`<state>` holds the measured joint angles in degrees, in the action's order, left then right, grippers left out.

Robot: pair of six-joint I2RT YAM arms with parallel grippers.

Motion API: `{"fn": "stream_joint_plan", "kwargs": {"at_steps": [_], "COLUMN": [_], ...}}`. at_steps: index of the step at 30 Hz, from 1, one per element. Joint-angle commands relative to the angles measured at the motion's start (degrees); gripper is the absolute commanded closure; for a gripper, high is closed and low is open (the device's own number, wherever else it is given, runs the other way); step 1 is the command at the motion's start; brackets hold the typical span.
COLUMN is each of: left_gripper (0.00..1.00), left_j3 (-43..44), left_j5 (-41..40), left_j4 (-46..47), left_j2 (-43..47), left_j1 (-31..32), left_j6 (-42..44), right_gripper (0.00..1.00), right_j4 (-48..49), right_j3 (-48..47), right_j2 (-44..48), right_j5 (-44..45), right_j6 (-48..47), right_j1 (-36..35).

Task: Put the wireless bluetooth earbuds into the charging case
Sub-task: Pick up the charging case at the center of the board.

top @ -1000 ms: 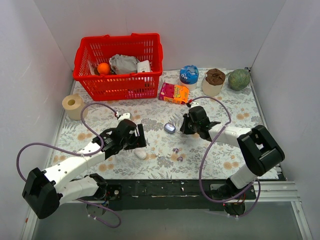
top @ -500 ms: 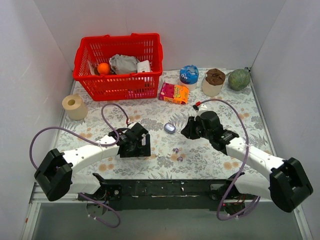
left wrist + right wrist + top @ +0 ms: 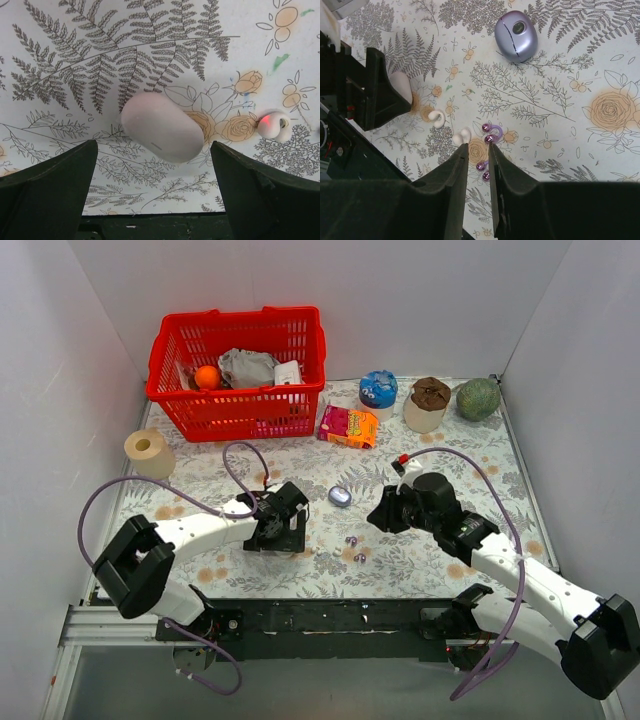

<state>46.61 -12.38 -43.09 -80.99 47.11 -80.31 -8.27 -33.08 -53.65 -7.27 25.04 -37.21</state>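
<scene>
The charging case [image 3: 340, 496] lies shut on the floral mat; in the right wrist view it [image 3: 516, 36] is a lavender pebble far ahead of the fingers. Two purple earbuds [image 3: 351, 540] [image 3: 360, 557] lie loose on the mat in front of it. In the right wrist view one earbud [image 3: 492, 134] lies just beyond the fingertips and the other [image 3: 484, 170] shows in the gap between them. My right gripper [image 3: 385, 515] [image 3: 477, 147] hovers high to the right of them, jaws narrowly apart and empty. My left gripper [image 3: 288, 532] [image 3: 154, 145] is wide open over a white capsule case [image 3: 161, 126].
Two white earbuds [image 3: 437, 117] [image 3: 463, 135] lie left of the purple ones; one [image 3: 272, 125] glows red. A red basket [image 3: 240, 405], tape roll [image 3: 148, 452], orange box [image 3: 349, 426], blue cup [image 3: 378, 389], brown-topped cup [image 3: 428, 403] and green ball [image 3: 478, 398] stand at the back.
My left gripper has come down over the white capsule case. My right gripper has pulled back toward the near edge, and up, high to the right of the purple earbuds. The case and earbuds have not moved.
</scene>
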Motion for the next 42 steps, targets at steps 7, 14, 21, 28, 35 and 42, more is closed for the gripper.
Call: {"fn": "stream_joint_plan", "kwargs": {"at_steps": [7,14,21,28,35,42], "left_gripper": [0.14,0.29,0.30,0.37,0.47,0.22], "left_j3": [2.0,1.1,-0.9,-1.6,-2.0,-4.3], "left_j5": [-1.2,-0.9,1.8,0.6,0.0,-2.3], "left_j4": [1.6,3.4,7.5,11.5,12.4,10.0], "left_j2": [-4.1,-5.7,-5.8,-7.4,-9.3,-6.3], "left_j1": [0.3,0.3,0.3,0.3,0.3,0.3], "left_j6": [3.8,3.9,-2.3,-9.8,-13.9,-16.5], "right_gripper": [0.69,0.69,0.69,0.69,0.69,0.69], "right_j4": [-3.5,-4.0,-4.1,-4.5,-5.5,-5.9], "right_j3": [-0.2,-1.0,-0.7,-0.8,-0.1,0.4], "right_j2": [4.3,4.4,5.4,6.0,7.8,8.5], "right_j5": [-1.1,-1.4,-1.3,-0.8,0.2,0.2], "right_j6": [-2.1,-2.0,-0.6,0.1,-0.1,-0.3], "right_j1": [-0.2,-0.1,-0.2,-0.2,-0.2,-0.2]}}
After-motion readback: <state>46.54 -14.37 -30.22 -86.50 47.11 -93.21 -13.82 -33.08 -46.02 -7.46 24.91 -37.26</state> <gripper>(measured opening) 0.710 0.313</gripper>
